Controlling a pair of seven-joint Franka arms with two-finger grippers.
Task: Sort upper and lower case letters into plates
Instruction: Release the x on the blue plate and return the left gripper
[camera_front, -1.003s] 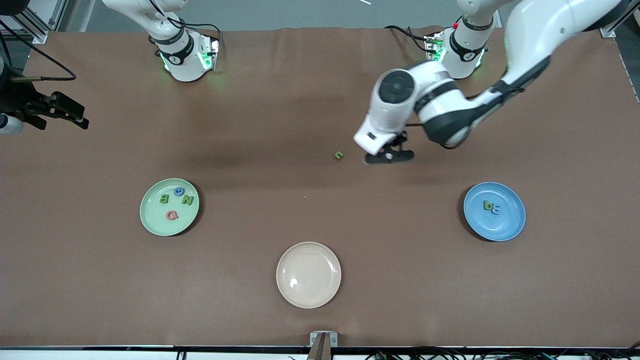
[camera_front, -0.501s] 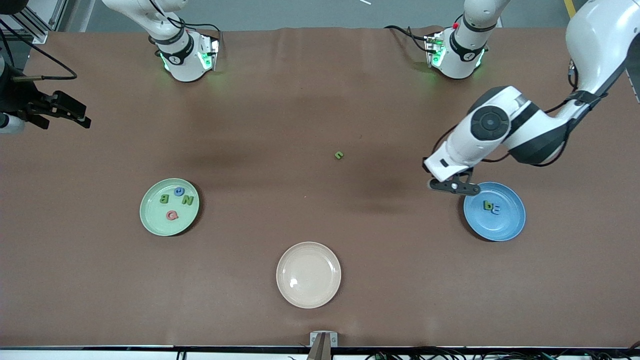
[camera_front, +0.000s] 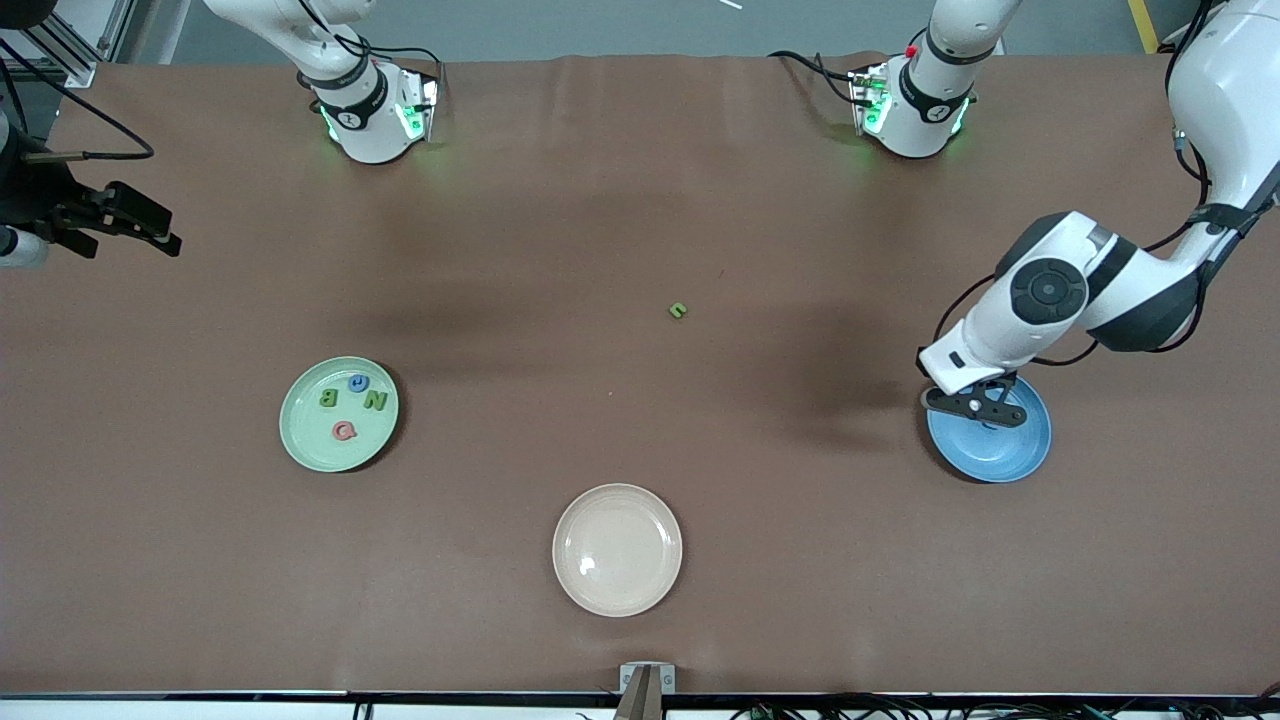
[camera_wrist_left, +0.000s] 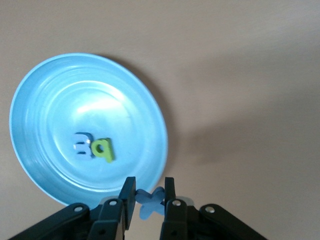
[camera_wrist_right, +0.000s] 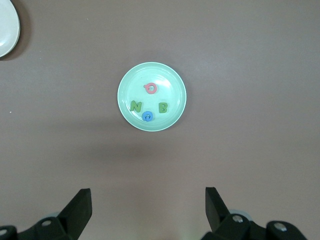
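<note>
My left gripper (camera_front: 975, 405) hangs over the rim of the sky blue plate (camera_front: 1012, 452) and is shut on a small blue letter x (camera_wrist_left: 150, 201). In the left wrist view the blue plate (camera_wrist_left: 55, 90) holds a blue letter (camera_wrist_left: 81, 145) and a green letter (camera_wrist_left: 103, 149) side by side. The pale mint green plate (camera_front: 300, 440) holds N, B, a pink Q and a small blue letter. A little green letter (camera_front: 678, 310) lies alone on the table's middle. My right gripper (camera_wrist_right: 148, 210) waits open, high above the table with the green plate (camera_wrist_right: 172, 80) in its view.
A cream-beige plate (camera_front: 617, 592) with nothing in it sits near the front edge, nearer the camera than both other plates. Brown mat covers the whole table. Both arm bases stand along the edge farthest from the camera.
My left arm has swung from beside the lone green letter at the table's middle to over the blue plate's rim, still holding the blue x. The right arm has not moved.
</note>
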